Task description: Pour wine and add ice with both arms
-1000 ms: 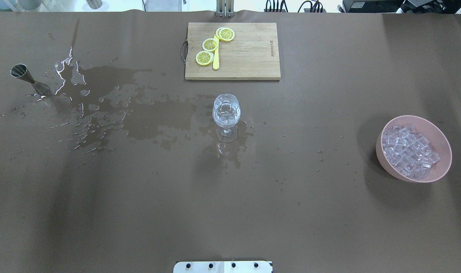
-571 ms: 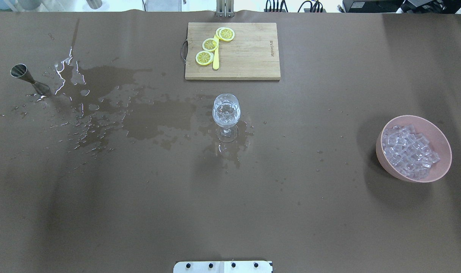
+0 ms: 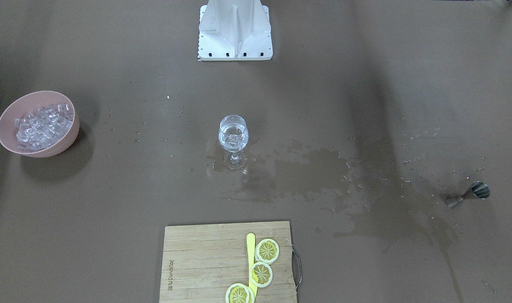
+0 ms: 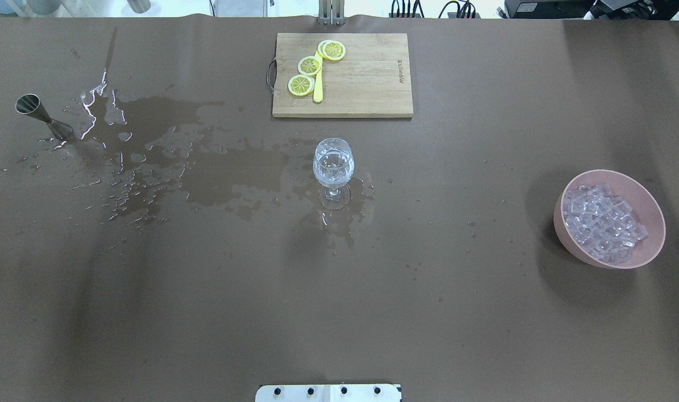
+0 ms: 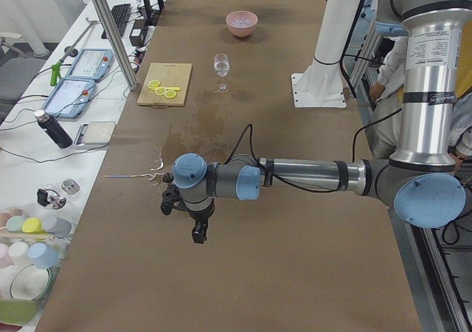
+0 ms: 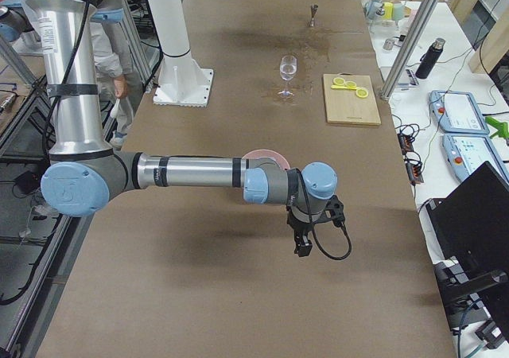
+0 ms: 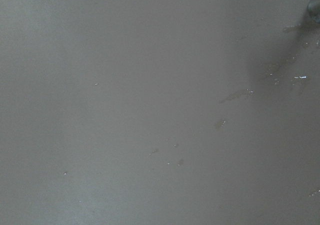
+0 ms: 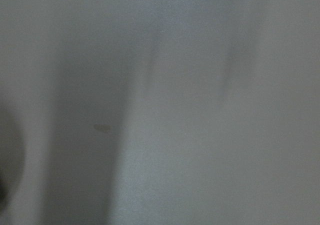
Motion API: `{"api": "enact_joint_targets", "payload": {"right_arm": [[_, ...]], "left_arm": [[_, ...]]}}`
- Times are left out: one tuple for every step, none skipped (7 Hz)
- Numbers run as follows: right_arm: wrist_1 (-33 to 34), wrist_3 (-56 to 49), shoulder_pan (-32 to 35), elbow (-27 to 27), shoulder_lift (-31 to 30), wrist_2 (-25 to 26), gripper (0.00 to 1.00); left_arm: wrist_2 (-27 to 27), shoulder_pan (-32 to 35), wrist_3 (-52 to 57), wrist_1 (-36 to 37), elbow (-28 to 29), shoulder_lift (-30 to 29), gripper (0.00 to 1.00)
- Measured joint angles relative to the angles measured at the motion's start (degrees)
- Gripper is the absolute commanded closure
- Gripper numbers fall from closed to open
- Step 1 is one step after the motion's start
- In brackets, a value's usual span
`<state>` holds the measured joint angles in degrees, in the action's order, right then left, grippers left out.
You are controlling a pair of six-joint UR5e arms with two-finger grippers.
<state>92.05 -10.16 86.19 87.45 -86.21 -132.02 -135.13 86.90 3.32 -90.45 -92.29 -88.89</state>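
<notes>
A stemmed wine glass (image 4: 333, 167) stands mid-table with clear wine and a few clear cubes in it; it also shows in the front view as the glass (image 3: 233, 136). A pile of ice (image 4: 602, 223) fills a pink bowl (image 4: 655, 218) at the right. My left gripper (image 5: 199, 232) hangs well above bare table near the left end, seen only in the exterior left view. My right gripper (image 6: 303, 245) hangs past the bowl near the right end, seen mainly in the exterior right view. I cannot tell whether either gripper is open or shut. Both wrist views show mostly brown table.
A steel jigger (image 4: 43, 116) stands at the far left beside a wide wet spill (image 4: 166, 156) that reaches the glass. A wooden cutting board (image 4: 367, 84) with lemon slices (image 4: 309, 66) lies behind the glass. The white pedestal (image 3: 235, 29) stands at my edge. A person (image 6: 111, 56) stands behind it.
</notes>
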Motion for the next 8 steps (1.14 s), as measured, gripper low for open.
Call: {"api": "enact_joint_targets", "payload": {"right_arm": [[-0.11,1.57,-0.36,0.64,-0.21,-0.15,0.00],[-0.08,2.25,-0.51,1.00,-0.52,-0.30,0.00],[-0.21,2.47,-0.54,1.25,-1.16,-0.47,0.00],[-0.36,2.51,-0.57,1.33,-1.79,-1.23,0.00],[-0.45,2.51,-0.58,1.35,-2.25,-2.49,0.00],[-0.52,2.52,-0.58,1.39,-2.50,-3.06,0.00],[-0.53,2.51,-0.58,1.36,-2.57,-3.15,0.00],[-0.51,2.51,-0.58,1.35,-2.57,-3.16,0.00]], "left_arm": [[-2.66,0.24,0.05,0.04,-0.88,0.99,0.02],[-5.35,0.46,0.29,0.01,-2.04,2.72,0.02],[-6.72,0.55,0.42,-0.06,-2.60,3.69,0.02],[-7.14,0.59,0.49,-0.19,-2.78,4.09,0.02],[-7.20,0.65,0.51,-0.35,-2.79,4.21,0.02],[-7.23,0.67,0.50,-0.47,-2.86,4.21,0.02],[-7.21,0.67,0.54,-0.55,-2.96,4.00,0.02],[-7.14,0.70,0.60,-0.59,-3.23,3.61,0.02]]}}
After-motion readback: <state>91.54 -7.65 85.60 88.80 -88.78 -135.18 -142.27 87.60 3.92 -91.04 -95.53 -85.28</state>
